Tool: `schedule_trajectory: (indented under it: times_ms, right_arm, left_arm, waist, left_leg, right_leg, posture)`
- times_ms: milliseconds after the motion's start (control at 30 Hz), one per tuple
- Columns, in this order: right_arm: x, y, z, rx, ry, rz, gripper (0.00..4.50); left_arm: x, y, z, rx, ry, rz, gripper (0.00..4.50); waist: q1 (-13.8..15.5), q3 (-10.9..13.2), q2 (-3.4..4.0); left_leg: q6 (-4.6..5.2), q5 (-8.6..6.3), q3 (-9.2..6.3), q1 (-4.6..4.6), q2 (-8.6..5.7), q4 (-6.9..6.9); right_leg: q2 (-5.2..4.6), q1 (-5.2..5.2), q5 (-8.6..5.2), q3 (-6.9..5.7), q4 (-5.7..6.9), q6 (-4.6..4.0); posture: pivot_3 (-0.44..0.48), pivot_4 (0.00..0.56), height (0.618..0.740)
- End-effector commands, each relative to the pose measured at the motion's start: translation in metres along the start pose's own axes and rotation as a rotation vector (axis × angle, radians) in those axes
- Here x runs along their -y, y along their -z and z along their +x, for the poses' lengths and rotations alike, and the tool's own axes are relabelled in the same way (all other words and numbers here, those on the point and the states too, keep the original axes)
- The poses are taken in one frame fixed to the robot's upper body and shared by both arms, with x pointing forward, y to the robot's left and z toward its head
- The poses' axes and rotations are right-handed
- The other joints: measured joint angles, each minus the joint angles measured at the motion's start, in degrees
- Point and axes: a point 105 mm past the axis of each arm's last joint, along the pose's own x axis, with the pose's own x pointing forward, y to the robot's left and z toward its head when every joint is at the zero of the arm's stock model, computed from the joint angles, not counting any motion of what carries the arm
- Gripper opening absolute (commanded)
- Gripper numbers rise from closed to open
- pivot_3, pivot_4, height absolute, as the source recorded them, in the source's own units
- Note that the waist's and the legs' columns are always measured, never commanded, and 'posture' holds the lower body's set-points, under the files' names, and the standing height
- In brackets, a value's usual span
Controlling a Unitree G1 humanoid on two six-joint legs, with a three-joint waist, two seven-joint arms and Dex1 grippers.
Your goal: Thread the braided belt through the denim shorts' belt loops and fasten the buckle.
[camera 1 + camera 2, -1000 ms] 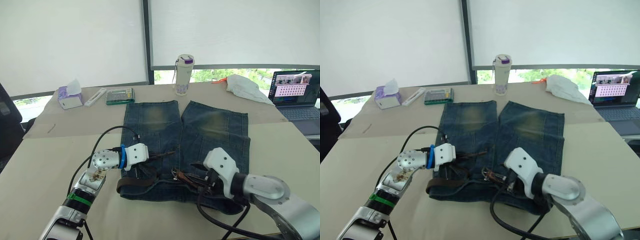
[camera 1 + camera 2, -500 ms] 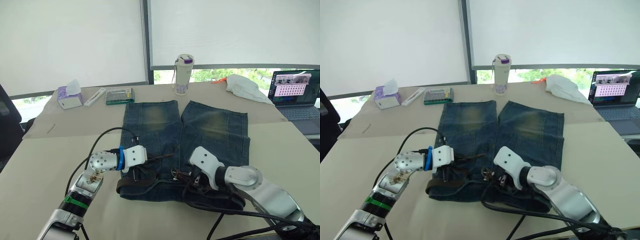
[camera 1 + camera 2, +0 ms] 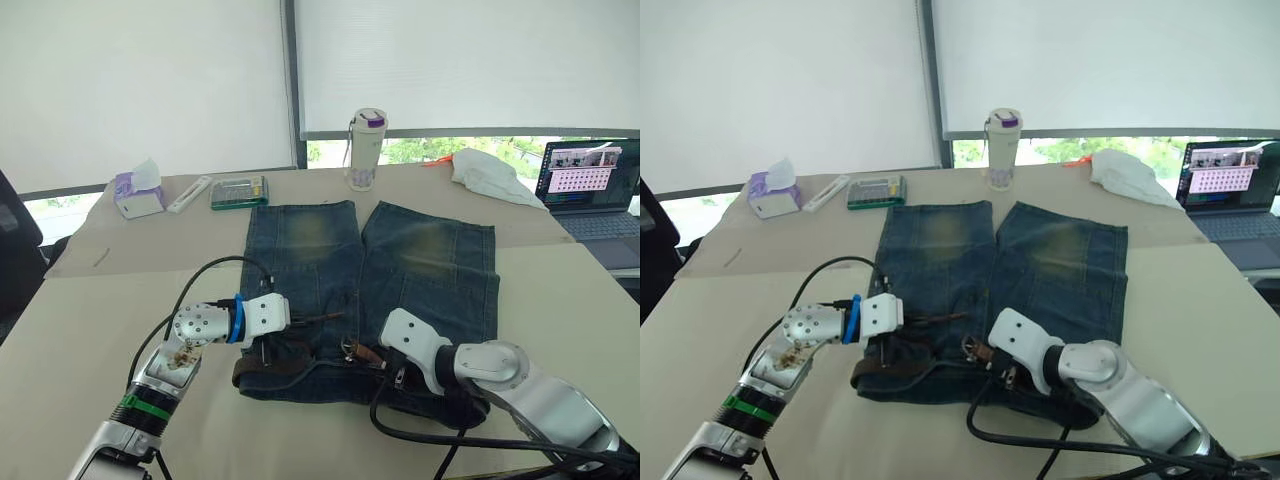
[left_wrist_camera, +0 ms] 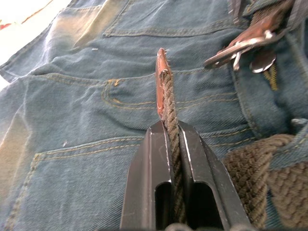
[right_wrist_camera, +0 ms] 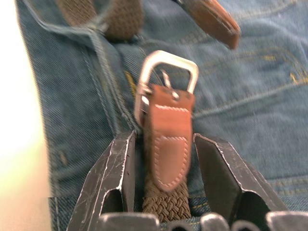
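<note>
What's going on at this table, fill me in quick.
A two-armed robot is putting a braided belt on denim shorts spread flat on the table. The left gripper is shut on the belt's leather-tipped tail end, holding it above the shorts. The right gripper is open, its fingers on either side of the strap just behind the silver buckle. Tail and buckle are apart, so the belt is not yet fastened.

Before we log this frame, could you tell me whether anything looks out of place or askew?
Nothing looks damaged or spilled. The belt is simply unfastened: the left gripper pinches its tip above the shorts, while the strap just behind the buckle lies between the right gripper's open fingers.
</note>
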Motion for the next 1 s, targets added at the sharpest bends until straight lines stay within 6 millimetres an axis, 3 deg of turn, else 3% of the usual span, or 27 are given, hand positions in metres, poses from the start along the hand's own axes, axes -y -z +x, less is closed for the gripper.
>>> schedule_trajectory:
  times_ms: [33, 267, 500, 767, 1000]
  right_arm:
    - [0.005, -0.008, -0.006, 0.042, 0.034, -0.004, 2.15]
    - [0.005, -0.001, -0.005, 0.002, 0.039, -0.023, 2.15]
    - [0.007, 0.008, -0.004, -0.057, 0.084, -0.033, 0.04]
    - [0.01, -0.013, -0.014, 0.101, 0.135, 0.132, 0.04]
    - [0.003, -0.014, -0.018, 0.119, 0.119, 0.15, 0.04]
  left_arm:
    - [-0.004, -0.01, -0.007, 0.029, -0.001, 0.032, 0.0]
    - [-0.003, -0.012, -0.005, 0.038, 0.01, 0.034, 0.0]
    - [0.001, -0.015, -0.002, 0.048, 0.021, 0.035, 0.0]
    - [0.01, -0.015, 0.005, 0.056, 0.045, 0.029, 0.0]
    - [0.008, -0.023, 0.017, 0.09, 0.04, 0.019, 0.0]
  waist:
    - [0.1, 0.0, 0.0]
    - [0.0, 0.0, 0.0]
    - [0.1, 0.0, 0.0]
    - [0.1, 0.0, 0.0]
    - [0.1, 0.0, 0.0]
  left_leg:
    - [0.0, 0.0, 0.0, 0.0, 0.0, 0.0]
    - [0.0, 0.0, 0.0, 0.0, 0.0, 0.0]
    - [0.0, 0.0, 0.0, 0.01, 0.0, 0.01]
    - [0.0, 0.0, -0.02, 0.0, 0.0, 0.01]
    - [0.0, 0.0, -0.02, 0.0, 0.0, 0.0]
  right_leg:
    - [0.0, 0.01, 0.0, 0.0, 0.0, 0.0]
    - [0.0, 0.01, 0.0, -0.01, 0.0, 0.0]
    - [0.0, 0.03, 0.0, -0.01, -0.01, 0.0]
    - [0.0, 0.04, 0.0, 0.02, 0.0, 0.0]
    - [0.0, 0.03, 0.0, 0.0, 0.0, 0.0]
  posture:
    - [0.0, 0.15, 0.74]
    - [0.0, 0.15, 0.74]
    - [0.0, 0.15, 0.74]
    - [0.0, 0.15, 0.74]
    - [0.0, 0.15, 0.74]
